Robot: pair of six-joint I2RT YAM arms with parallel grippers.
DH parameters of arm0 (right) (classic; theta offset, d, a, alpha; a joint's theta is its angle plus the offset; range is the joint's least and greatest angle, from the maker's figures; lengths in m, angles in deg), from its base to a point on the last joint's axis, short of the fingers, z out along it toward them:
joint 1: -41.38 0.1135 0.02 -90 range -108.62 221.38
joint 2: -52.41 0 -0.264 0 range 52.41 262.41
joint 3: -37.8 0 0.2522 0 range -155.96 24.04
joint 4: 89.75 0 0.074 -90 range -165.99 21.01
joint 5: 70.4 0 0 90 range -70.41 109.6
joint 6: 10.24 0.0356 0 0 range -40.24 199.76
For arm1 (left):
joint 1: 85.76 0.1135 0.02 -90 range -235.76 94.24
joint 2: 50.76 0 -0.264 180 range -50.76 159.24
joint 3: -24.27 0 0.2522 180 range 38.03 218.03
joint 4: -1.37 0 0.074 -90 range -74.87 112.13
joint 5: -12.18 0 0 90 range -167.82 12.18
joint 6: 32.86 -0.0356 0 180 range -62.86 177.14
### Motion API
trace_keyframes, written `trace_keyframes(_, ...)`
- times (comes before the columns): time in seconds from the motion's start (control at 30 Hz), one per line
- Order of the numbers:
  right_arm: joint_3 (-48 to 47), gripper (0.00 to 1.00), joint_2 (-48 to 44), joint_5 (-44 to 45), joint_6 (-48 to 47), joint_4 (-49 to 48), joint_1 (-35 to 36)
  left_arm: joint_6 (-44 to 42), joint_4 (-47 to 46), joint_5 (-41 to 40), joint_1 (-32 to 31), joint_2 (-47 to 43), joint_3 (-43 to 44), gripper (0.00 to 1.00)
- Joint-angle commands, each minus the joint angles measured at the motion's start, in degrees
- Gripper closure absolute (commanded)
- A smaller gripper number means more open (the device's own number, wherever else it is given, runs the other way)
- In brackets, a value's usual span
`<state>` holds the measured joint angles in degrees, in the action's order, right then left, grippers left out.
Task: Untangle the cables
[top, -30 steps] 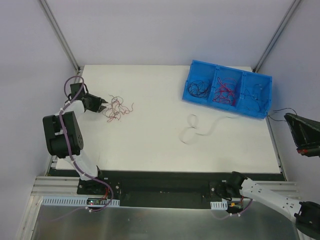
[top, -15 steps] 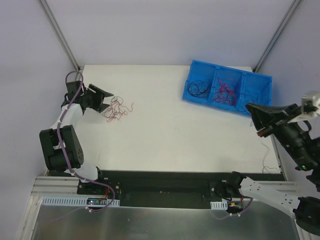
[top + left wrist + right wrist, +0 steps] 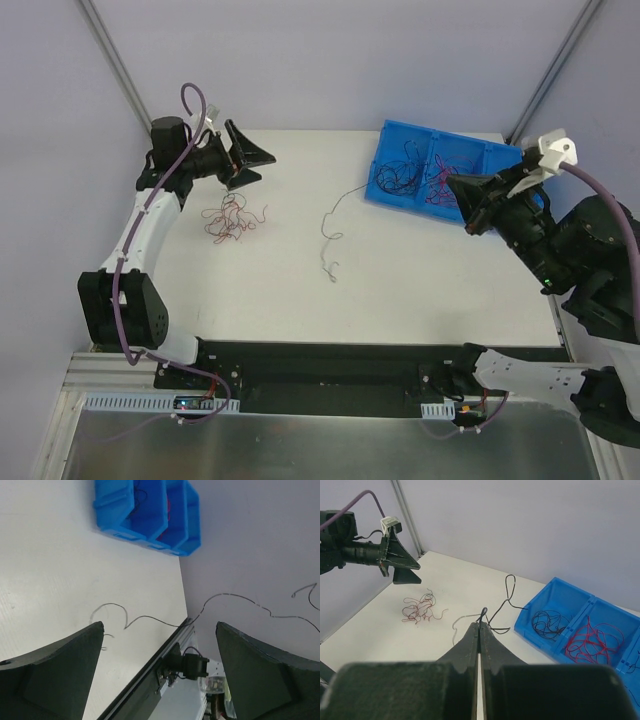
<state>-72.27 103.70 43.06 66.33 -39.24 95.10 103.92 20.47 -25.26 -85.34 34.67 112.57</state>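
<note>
A small tangle of red and black cables (image 3: 228,218) (image 3: 420,609) lies on the white table at the left. My left gripper (image 3: 262,167) (image 3: 415,575) (image 3: 160,627) hovers above and behind it, open, with nothing between its fingers. My right gripper (image 3: 462,205) (image 3: 481,619) is shut on one thin black cable (image 3: 509,587) (image 3: 150,620), raised over the near edge of the blue bin (image 3: 508,222). The cable trails left toward the table's middle (image 3: 328,238).
The blue bin (image 3: 555,591) (image 3: 186,540) has three compartments: black cables (image 3: 398,178) (image 3: 547,622) in the left one, red cables (image 3: 440,185) (image 3: 592,640) in the middle one, a few dark ones in the right. Walls and frame posts close in the table's back and sides.
My left gripper opened, left the tangle and rose toward the back of the table. My right arm swung in from the right edge to above the bin, carrying the black cable.
</note>
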Motion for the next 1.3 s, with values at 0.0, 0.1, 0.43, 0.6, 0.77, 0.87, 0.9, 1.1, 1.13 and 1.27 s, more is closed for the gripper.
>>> trace_keyframes(0.0,1.7,1.00,0.0,2.5,1.2,0.5,0.1,-5.6,0.2,4.2,-0.3,-2.8,-1.8,0.05)
trace_keyframes(0.1,4.4,1.00,-1.0,3.5,3.2,4.9,0.1,-8.0,0.7,4.4,-0.3,-4.0,-3.8,0.04)
trace_keyframes(0.43,26.1,1.00,2.6,0.9,18.2,-4.8,-1.1,-7.4,0.8,4.6,-0.3,-6.6,-4.7,0.04)
trace_keyframes(0.6,30.7,1.00,18.1,-6.1,22.8,-11.0,-1.7,-7.1,0.8,4.3,-0.3,-6.4,-5.3,0.04)
trace_keyframes(0.77,27.2,0.99,33.5,-7.4,22.1,-8.9,-1.9,-7.3,0.7,4.2,-0.3,-6.6,-5.4,0.04)
trace_keyframes(0.87,26.4,0.99,39.0,-8.6,22.3,-8.2,-2.0,-7.3,0.7,4.0,-0.3,-6.5,-5.5,0.04)
trace_keyframes(0.9,26.1,0.98,40.1,-9.0,22.2,-7.9,-2.0,-7.3,0.8,4.0,-0.2,-6.5,-5.4,0.04)
trace_keyframes(1.1,24.9,0.57,42.3,-5.8,23.4,-2.7,-4.4,-7.1,0.7,4.6,-0.3,-5.7,-5.4,0.04)
trace_keyframes(1.13,25.4,0.47,41.8,-6.1,24.2,-2.7,-5.6,-7.1,0.7,4.6,-0.3,-5.8,-5.5,0.04)
trace_keyframes(1.27,30.7,0.22,38.5,-15.9,26.8,-8.4,-11.2,-7.2,0.7,4.5,-0.3,-5.5,-5.5,0.04)
